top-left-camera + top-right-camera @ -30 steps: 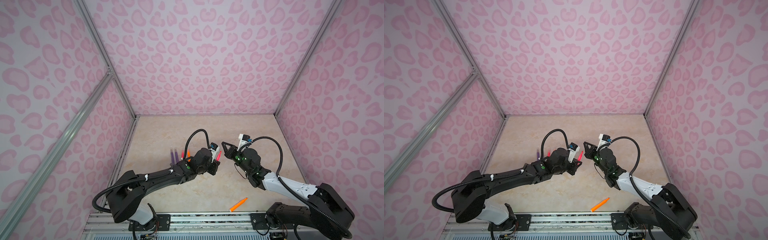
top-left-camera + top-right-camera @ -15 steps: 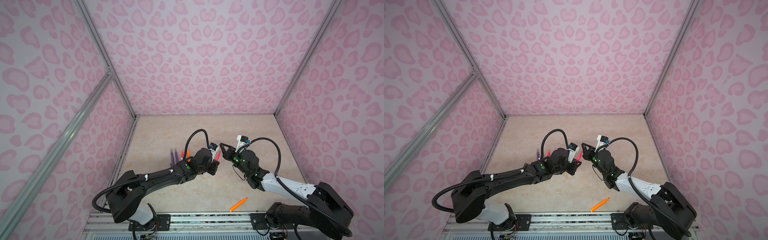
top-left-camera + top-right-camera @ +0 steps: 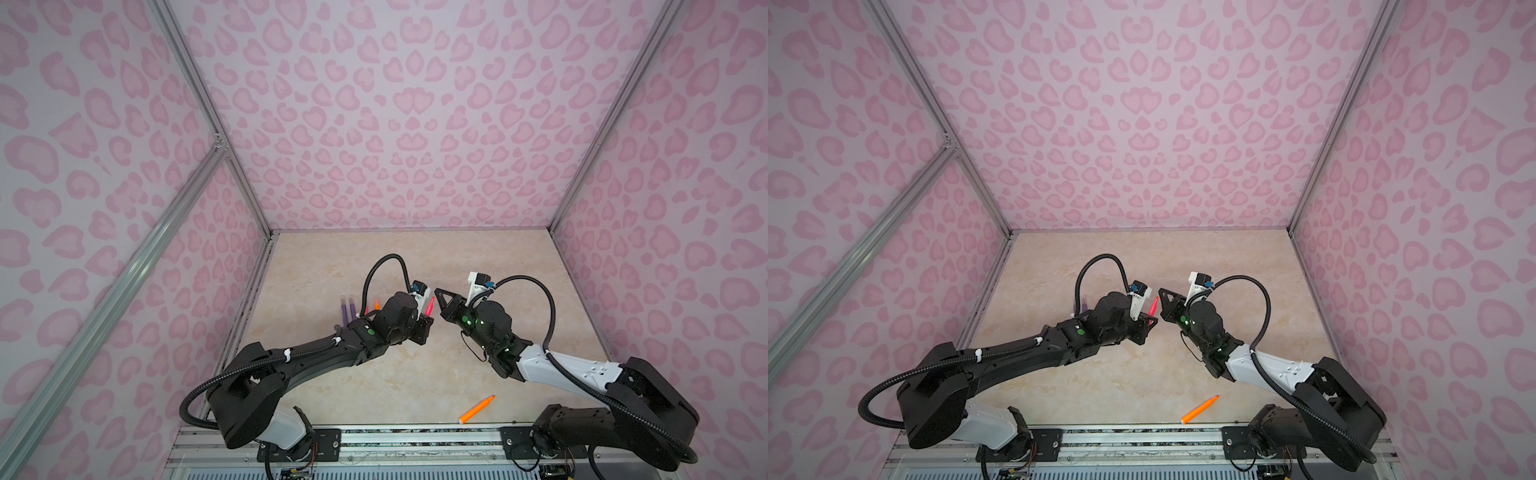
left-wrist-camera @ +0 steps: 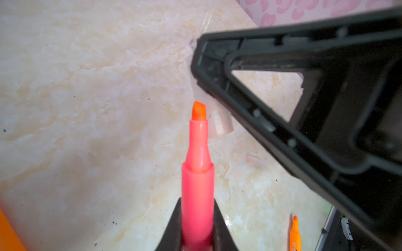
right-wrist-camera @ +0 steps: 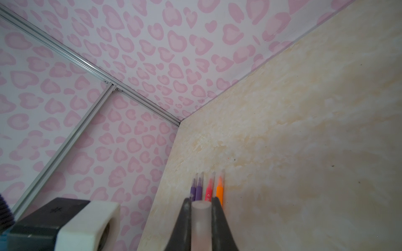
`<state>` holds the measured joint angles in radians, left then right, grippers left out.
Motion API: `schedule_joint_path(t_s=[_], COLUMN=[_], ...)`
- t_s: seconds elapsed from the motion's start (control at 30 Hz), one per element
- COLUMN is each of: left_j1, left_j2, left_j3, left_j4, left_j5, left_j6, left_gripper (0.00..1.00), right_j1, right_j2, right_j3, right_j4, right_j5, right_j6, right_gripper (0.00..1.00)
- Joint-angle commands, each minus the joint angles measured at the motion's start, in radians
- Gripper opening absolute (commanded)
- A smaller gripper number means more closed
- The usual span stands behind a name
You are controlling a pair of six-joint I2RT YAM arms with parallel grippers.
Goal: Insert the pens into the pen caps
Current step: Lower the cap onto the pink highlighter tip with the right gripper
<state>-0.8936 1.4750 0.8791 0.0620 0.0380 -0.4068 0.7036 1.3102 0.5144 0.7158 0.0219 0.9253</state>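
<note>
**A:** What is the left gripper (image 3: 427,321) doing?

**B:** We have it clenched on the pink-red pen (image 3: 430,306), near the centre in both top views. The barrel rises out of the jaws, and its orange-tinted chisel tip is bare.

**A:** And the right gripper (image 3: 440,293)?

**B:** We hold a clear cap (image 5: 201,217) in it, pinched between both fingers, just right of the pen and pointing toward it.

**A:** Do pen and cap meet?

**B:** In the left wrist view the cap pokes out of the right gripper just beside the pen's tip. We cannot tell whether they touch.

**A:** What do we see farther out?

**B:** A second cap (image 4: 253,160) lies on the beige desk (image 3: 478,257) beneath the right gripper. Left of the left gripper, four pens (image 5: 206,189) lie side by side: two purple, one pink-red and one orange. They seem to have clear caps over their tips. A loose orange pen (image 3: 477,409) lies alone at the lower centre of both top views, near the front rail and well apart from the others.
</note>
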Motion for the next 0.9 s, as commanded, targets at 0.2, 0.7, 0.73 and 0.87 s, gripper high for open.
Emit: schedule_joint_path(t_s=[0.2,0.7,0.73,0.87], left_j1=[-0.006,-0.018,-0.018,-0.018], left_j2=[-0.022,0.014,0.017,0.019], left_j3=[-0.016,0.01,0.013,0.014], left_j4=[0.077,0.059,0.054,0.049], left_j5=[0.091,0.093,0.09,0.082], left_j6=[0.021,0.022,0.022,0.022], left_gripper=[0.03,0.03,0.03,0.03], right_j1=[0.001,-0.024,-0.024,-0.023], right_j2=[-0.002,-0.014,-0.018,-0.023], right_j3=[0.013,0.013,0.013,0.012], right_j4=[0.013,-0.001,0.0,0.003], right_j5=[0.045,0.038,0.035,0.012], right_j6=[-0.023,-0.034,-0.035,-0.029], right_gripper=[0.0,0.0,0.0,0.0])
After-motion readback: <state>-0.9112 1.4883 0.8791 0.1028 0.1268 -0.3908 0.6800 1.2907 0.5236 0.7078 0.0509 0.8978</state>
